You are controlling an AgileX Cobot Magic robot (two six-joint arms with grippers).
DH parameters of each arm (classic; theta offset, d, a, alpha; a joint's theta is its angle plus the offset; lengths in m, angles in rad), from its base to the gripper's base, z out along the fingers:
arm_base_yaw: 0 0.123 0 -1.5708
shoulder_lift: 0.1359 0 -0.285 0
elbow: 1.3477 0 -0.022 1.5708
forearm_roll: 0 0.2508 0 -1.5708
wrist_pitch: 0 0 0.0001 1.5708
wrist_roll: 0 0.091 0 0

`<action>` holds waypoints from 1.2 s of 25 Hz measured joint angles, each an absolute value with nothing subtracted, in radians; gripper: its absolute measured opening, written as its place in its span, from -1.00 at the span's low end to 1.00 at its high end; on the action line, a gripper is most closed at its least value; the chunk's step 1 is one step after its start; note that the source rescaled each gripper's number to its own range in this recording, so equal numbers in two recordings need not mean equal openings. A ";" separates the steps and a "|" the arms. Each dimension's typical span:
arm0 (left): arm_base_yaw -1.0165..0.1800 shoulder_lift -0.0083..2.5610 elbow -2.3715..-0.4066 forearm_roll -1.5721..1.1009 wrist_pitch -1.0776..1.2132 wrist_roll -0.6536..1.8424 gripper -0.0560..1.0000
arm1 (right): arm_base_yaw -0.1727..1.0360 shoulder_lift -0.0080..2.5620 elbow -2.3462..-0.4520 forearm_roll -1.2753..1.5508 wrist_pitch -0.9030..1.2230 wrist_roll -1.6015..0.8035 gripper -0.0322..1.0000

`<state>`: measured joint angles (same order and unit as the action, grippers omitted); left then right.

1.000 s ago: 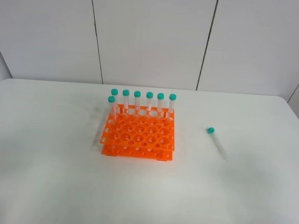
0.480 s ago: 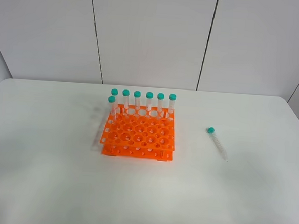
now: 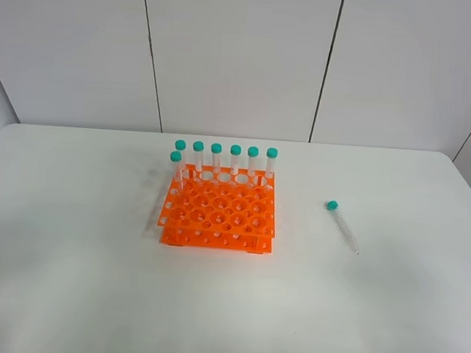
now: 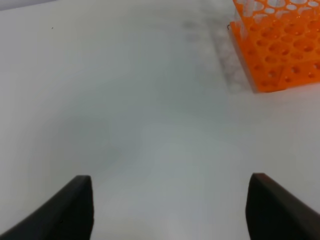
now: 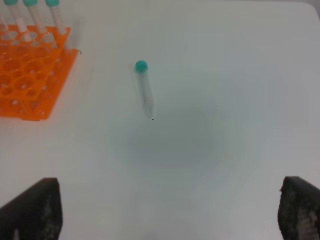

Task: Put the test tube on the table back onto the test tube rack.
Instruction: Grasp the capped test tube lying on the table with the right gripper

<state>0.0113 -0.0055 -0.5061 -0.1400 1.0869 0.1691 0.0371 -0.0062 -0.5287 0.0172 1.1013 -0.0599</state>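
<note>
The table point(image 3: 67, 278), a broad matte white top with rounded corners, filled most of the high view beneath a pale panelled wall point(image 3: 236, 55). Left of its middle stood the test tube rack point(image 3: 219, 212), bright orange, two tiers pierced by a grid of round holes. The left gripper point(image 4: 170, 176) hung above bare tabletop with its two dark fingers spread wide and nothing between them; one corner of the rack showed ahead of it and off to one side. The right gripper point(image 5: 172, 180) had its jaws parted as wide, also holding nothing, and looked down on the loose tube with an edge of the rack off to one side. Seven capped tubes point(image 3: 235, 160) stood upright in the rack, six in the far row and one just in front of that row's left end. The test tube point(image 3: 343, 226) lay flat on the table, well apart from the rack on its right, its teal cap toward the wall and its conical tip angled toward the near right.
</note>
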 joint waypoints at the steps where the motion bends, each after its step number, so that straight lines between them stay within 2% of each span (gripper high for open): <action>1: 0.011 -0.006 -0.506 -0.140 1.086 0.169 0.25 | 0.037 -0.006 -0.529 0.017 1.101 -0.060 1.00; 30: 0.011 -0.006 -0.506 -0.140 1.084 0.169 0.25 | 0.037 -0.006 -0.529 0.092 1.076 -0.020 1.00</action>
